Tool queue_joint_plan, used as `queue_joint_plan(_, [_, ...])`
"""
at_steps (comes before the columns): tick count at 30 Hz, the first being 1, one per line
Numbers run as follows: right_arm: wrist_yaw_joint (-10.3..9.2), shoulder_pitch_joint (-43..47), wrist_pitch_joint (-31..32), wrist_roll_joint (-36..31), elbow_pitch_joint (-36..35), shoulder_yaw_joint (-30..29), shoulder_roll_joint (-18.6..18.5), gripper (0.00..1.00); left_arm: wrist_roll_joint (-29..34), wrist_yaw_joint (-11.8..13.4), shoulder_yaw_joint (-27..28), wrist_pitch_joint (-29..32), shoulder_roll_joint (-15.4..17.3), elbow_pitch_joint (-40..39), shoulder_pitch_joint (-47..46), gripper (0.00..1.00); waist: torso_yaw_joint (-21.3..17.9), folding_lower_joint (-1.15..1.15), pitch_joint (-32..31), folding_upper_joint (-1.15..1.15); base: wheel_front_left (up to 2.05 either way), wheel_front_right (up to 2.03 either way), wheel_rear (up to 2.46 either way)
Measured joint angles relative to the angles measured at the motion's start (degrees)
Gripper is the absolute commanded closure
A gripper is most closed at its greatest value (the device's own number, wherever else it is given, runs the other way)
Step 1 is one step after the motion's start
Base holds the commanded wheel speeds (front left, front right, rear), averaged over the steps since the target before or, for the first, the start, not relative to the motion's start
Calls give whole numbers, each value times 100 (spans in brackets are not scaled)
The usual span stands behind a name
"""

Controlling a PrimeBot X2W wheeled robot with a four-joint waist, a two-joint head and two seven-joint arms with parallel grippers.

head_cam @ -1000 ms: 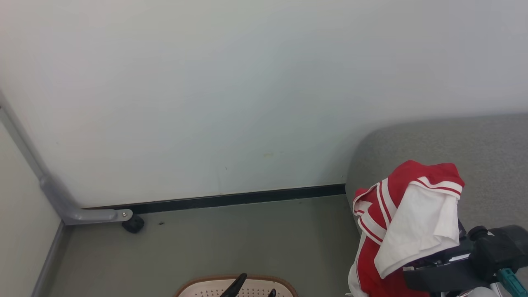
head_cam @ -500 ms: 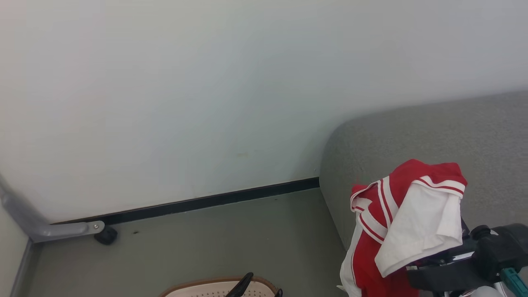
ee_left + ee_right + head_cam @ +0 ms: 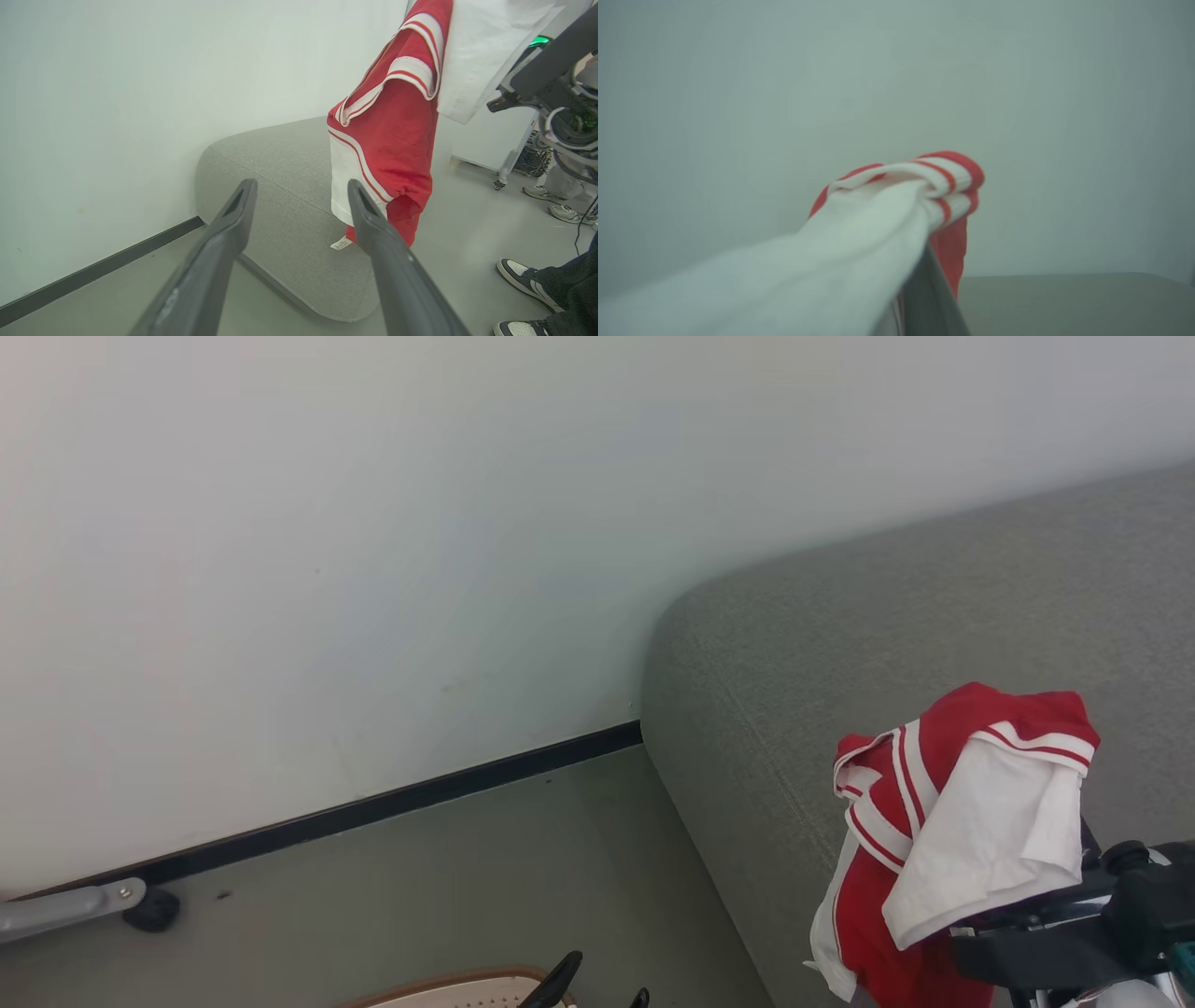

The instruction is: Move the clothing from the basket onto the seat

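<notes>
Clothing (image 3: 943,840), soft red fabric with white stripes, hangs limp and light from the clamped right gripper (image 3: 924,287) over the large grey upholstered seat (image 3: 840,616) edge, likely best gripped at bunched folds; left gripper (image 3: 301,196) gapes empty.

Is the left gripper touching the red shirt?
Apart. In the head view the left gripper sits by the basket, floor and cushion edge separating it from the shirt.
</notes>
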Motion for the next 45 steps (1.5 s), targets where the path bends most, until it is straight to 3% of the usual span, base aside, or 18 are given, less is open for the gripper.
queue_joint_plan(23, [-77,331,1,-63,-201,-281,-29,100,59,-7,-62,0,-49,18,-15,0,-882,0,229,0,0,0,0])
queue_joint_plan(45, [-98,267,1,102,-90,-875,-160,100,57,-7,-294,0,73,36,-66,0,-857,0,387,0,0,0,0])
